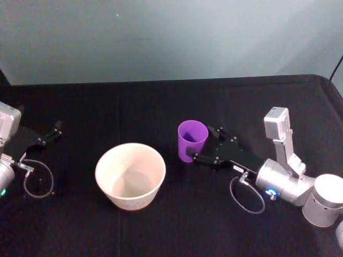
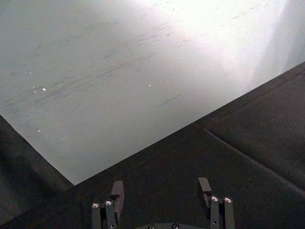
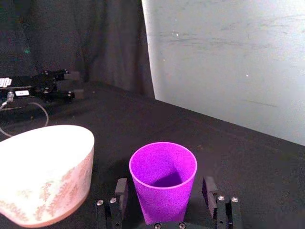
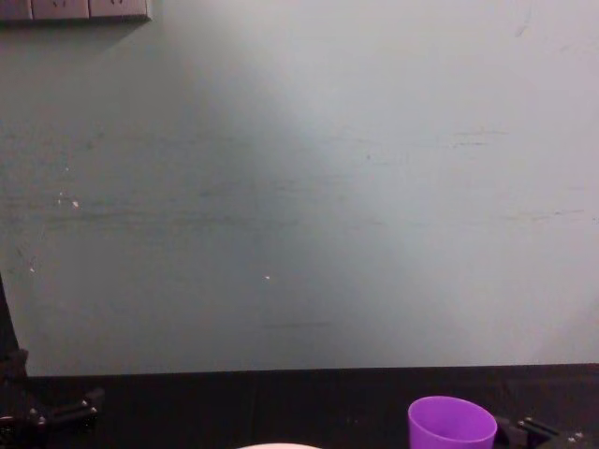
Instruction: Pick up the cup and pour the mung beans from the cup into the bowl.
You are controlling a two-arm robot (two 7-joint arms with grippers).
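Right gripper straddles the cup, fingers apart, clamped on nothing; the cup stands upright just right of the bowl. Closing off-centre could knock it over. Left gripper rests spread, well left of the bowl

1. No word, number or brand is showing clearly enough to read in any view.
2. A small white label is sitting on the body of the left gripper; its marks are showing too small to make out.
3. A small white tag is lying on the black body of the right gripper; nothing on it is coming through legibly.
4. The bowl is carrying a pinkish speckled pattern on its side, not lettering.
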